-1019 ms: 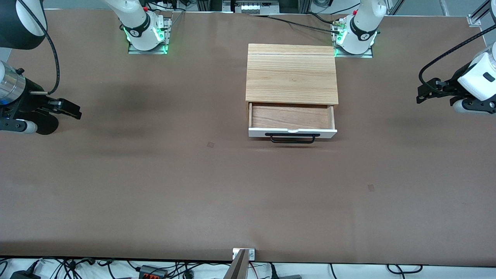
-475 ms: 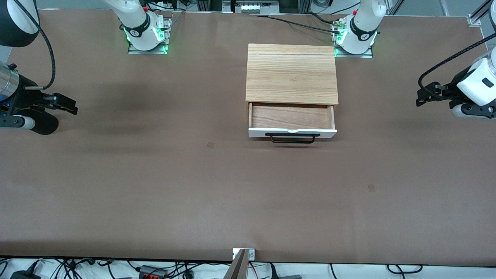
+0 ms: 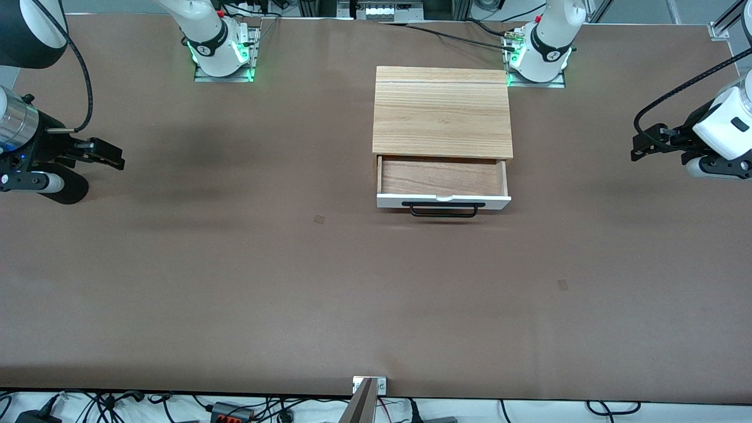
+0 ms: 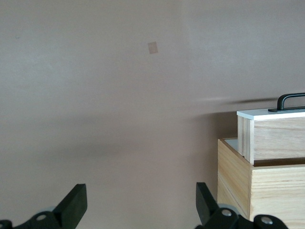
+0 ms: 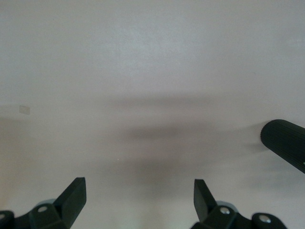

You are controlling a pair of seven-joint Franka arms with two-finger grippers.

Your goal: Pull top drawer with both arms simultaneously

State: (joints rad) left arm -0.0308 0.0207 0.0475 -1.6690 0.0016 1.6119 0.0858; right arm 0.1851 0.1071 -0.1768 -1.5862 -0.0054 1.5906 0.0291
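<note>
The top drawer [image 3: 442,177] stands pulled out of the light wooden casing [image 3: 442,111], showing its reddish-brown inside, white front panel and black bar handle [image 3: 443,210]. My left gripper [image 3: 640,147] hangs open and empty over the table at the left arm's end, well apart from the drawer. My right gripper [image 3: 111,157] hangs open and empty over the right arm's end. The left wrist view shows its open gripper [image 4: 141,205], the drawer's side [image 4: 276,138] and the handle [image 4: 290,100]. The right wrist view shows its open gripper [image 5: 140,200] over bare table.
The brown table [image 3: 235,282] carries two small tape marks [image 3: 319,219] [image 3: 562,285]. The arm bases with green lights [image 3: 222,56] [image 3: 537,61] stand along the table edge farthest from the front camera. A black ribbed cylinder [image 5: 286,143] shows at the right wrist view's edge.
My right gripper has shifted slightly upward in the front view and a little toward the drawer. My left gripper has barely moved. The drawer has stayed open as it was.
</note>
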